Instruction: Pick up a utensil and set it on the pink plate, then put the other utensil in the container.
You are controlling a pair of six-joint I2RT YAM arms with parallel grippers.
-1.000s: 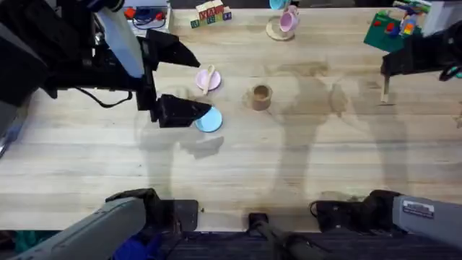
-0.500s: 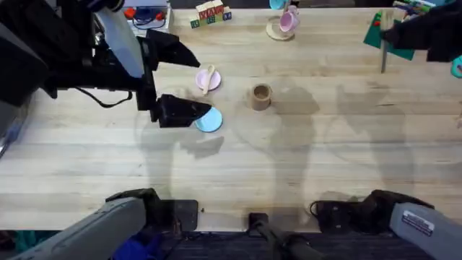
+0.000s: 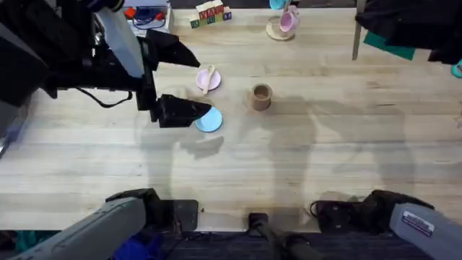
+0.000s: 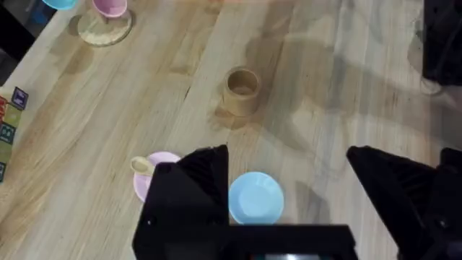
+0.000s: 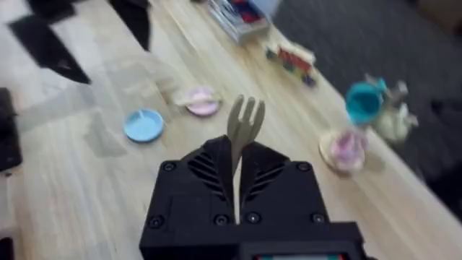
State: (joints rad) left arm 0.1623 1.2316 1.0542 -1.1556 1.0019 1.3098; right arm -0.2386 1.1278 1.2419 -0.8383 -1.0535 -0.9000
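The pale wooden spoon (image 3: pixel 209 76) lies on the pink plate (image 3: pixel 203 84); it shows again as spoon (image 4: pixel 141 165) on plate (image 4: pixel 160 160) in the left wrist view. Over the light-blue plate my left gripper (image 3: pixel 202 87) hangs open, one finger on each side, holding nothing. The brown container (image 3: pixel 260 96) stands to the right of the plate, upright, also seen as container (image 4: pixel 241 89). At the far right, high over the table, my right gripper (image 5: pixel 237 167) is shut on the wooden fork (image 5: pixel 244 121), prongs pointing away from the fingers. The fork (image 3: pixel 355 40) hangs as a thin stick.
A light-blue plate (image 3: pixel 209 120) lies just in front of the pink one. A pink mug on a coaster (image 3: pixel 286 23) and lettered blocks (image 3: pixel 211 12) sit at the table's back. A green toy board (image 3: pixel 390 37) is at the back right.
My right arm has lifted the fork and carried it toward the back and to the left. The left arm, spoon and plates have stayed put.
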